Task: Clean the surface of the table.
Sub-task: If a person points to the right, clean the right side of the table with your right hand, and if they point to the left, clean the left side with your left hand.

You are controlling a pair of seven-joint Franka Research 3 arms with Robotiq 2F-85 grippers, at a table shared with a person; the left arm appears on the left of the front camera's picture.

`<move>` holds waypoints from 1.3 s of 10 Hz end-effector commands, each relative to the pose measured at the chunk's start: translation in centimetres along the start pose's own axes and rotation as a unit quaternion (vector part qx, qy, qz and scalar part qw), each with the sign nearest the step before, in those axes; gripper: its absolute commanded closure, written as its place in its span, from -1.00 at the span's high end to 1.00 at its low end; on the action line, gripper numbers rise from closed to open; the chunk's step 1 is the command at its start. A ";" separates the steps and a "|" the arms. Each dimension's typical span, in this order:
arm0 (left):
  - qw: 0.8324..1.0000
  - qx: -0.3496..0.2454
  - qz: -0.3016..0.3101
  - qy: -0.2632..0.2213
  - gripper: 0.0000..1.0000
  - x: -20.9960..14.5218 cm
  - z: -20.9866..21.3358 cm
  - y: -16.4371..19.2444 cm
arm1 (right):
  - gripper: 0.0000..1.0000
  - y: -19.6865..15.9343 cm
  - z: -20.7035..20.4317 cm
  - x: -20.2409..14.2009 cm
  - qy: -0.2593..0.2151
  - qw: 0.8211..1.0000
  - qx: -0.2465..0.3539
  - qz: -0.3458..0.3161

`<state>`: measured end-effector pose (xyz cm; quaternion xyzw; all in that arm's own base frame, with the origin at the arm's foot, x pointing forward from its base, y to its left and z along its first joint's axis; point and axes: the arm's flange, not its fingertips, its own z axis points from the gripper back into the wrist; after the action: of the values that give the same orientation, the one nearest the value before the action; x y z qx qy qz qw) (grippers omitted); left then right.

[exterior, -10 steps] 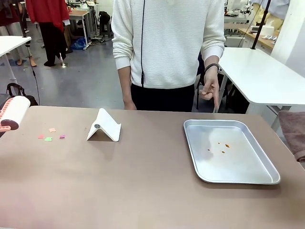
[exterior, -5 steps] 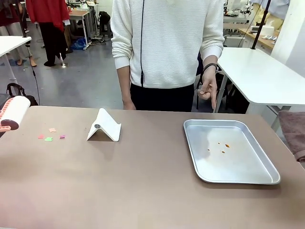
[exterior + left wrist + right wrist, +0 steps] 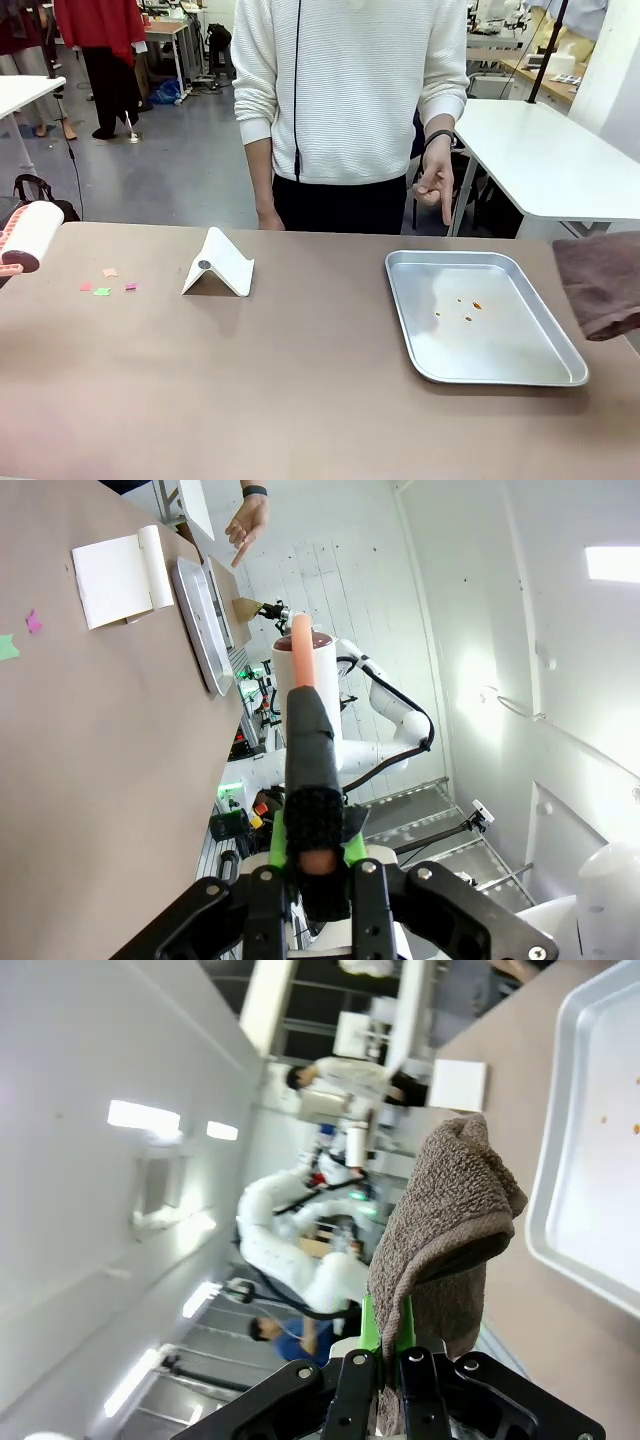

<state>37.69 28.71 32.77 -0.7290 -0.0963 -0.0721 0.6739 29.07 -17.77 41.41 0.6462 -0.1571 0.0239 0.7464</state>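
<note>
The brownish tabletop (image 3: 300, 400) spans the whole near part of the front view, and the change on it is at 3 o'clock: the brown towel (image 3: 603, 285) now reaches farther in from the right edge than a second ago, its hanging edge just beside the far right corner of the silver tray (image 3: 500, 345). In the right wrist view the right jaws are clenched on that towel (image 3: 440, 1220), green pads pinching a fold, with the cloth draped over them beside the tray (image 3: 590, 1160). The person's hand (image 3: 437, 185) at 1 o'clock, one finger pointing down beyond the tabletop's far edge, has hardly moved over the same second. Everything else lies as before: a few orange crumbs (image 3: 467, 306) inside the tray, the white folded stand (image 3: 220, 265) left of centre, and the small pink and green paper scraps (image 3: 106, 283) at 9 o'clock, well apart from the tray. The lint roller (image 3: 32, 236) has stayed at the left edge at 10 o'clock, just above the tabletop's far corner. In the left wrist view the left jaws are clamped on the roller's black handle (image 3: 308, 750), its pink shaft and white roll pointing away from the camera, with the tabletop (image 3: 120, 780) alongside.
</note>
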 end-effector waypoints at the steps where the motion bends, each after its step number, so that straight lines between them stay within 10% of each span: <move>1: 1.000 -0.004 -0.005 -0.007 -1.00 -0.2 -0.3 -0.6 | -0.89 0.9 -3.8 1.7 0.045 0.993 -0.107 0.007; 9: 1.000 -0.004 -0.005 -0.007 -1.00 -0.2 -0.3 -0.6 | -1.00 -1.5 -13.2 9.1 0.062 0.942 -0.329 0.031; 13: 1.000 -0.004 -0.005 -0.007 -1.00 -0.2 -0.3 -0.6 | -1.00 -1.1 -15.4 12.2 0.041 0.877 -0.475 0.055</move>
<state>37.57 28.57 32.72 -0.7297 -0.0961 -0.0708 0.6733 43.40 -5.90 41.25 0.2560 -0.1704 0.0310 0.9510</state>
